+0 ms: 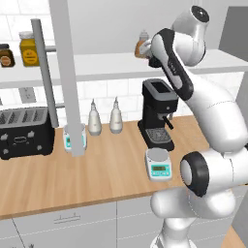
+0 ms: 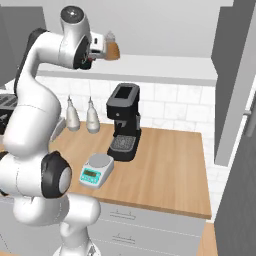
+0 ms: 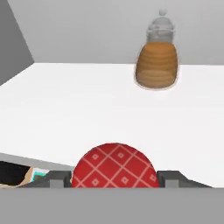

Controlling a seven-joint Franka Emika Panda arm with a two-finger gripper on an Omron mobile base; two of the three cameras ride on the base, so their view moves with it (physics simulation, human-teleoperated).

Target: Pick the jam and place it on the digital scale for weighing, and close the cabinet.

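Pincer [image 3: 114,178] up at the cabinet [image 1: 62,72] shelf [image 3: 87,109], fingers [image 3: 57,178] set on either side of the jam [image 3: 114,165], apparently clamped on it near the shelf's front edge. Brown cone-shaped bottle [image 3: 156,64] well apart, toward the shelf's back edge, with bare white shelf between. Cabinet door [image 2: 231,75] standing open. Digital scale [image 1: 159,163] near the worktop [image 1: 97,169] front edge, before the coffee machine [image 1: 159,112], platter bare. Second scale [image 1: 73,139] behind the open door's edge.
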